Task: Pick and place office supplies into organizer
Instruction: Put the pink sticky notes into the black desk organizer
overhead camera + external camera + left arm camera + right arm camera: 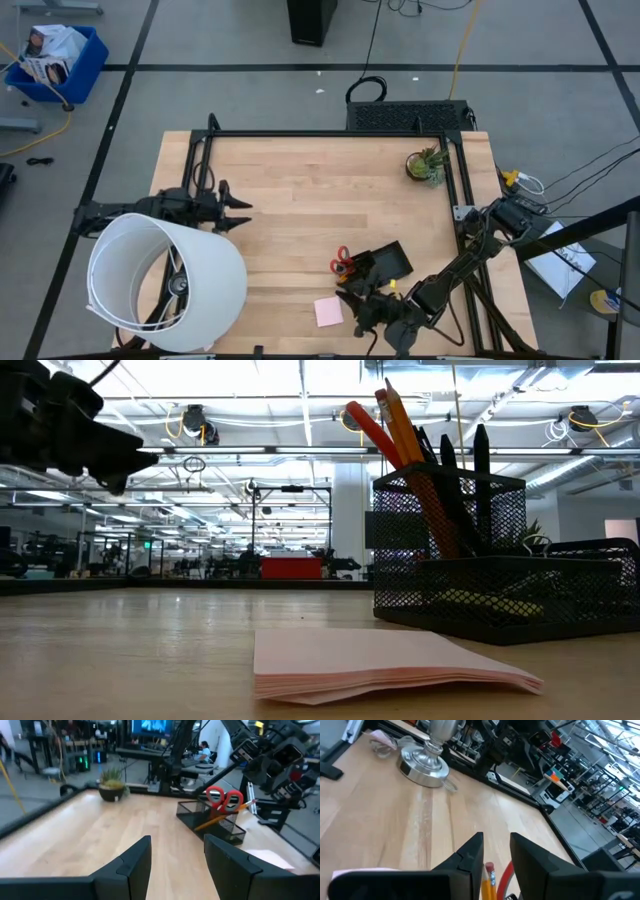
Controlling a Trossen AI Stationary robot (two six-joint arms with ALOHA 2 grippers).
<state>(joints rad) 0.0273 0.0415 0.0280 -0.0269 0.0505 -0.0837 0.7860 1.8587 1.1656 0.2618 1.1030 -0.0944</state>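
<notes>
The black mesh organizer (pixel 388 264) stands near the table's near-right. Its pen cup (pixel 448 540) holds red-handled scissors (pixel 224 799), a leaning orange pencil (pixel 402 422) and black pens (pixel 480 455). The pink sticky-note pad (pixel 328 312) lies flat on the table beside the organizer, toward the near edge. My right gripper (pixel 352 300) hovers open by the organizer's near-left corner; in its wrist view the pencil's eraser end (pixel 490 869) and a scissors handle (pixel 507 872) show between the fingers. My left gripper (pixel 240 208) waits open over the table's left part.
A lamp with a large white shade (pixel 165 285) fills the near-left corner, its silver base (pixel 422 765) on the table. A small potted plant (pixel 427 165) stands at the far right. Bare wood (pixel 320 200) lies between the two arms.
</notes>
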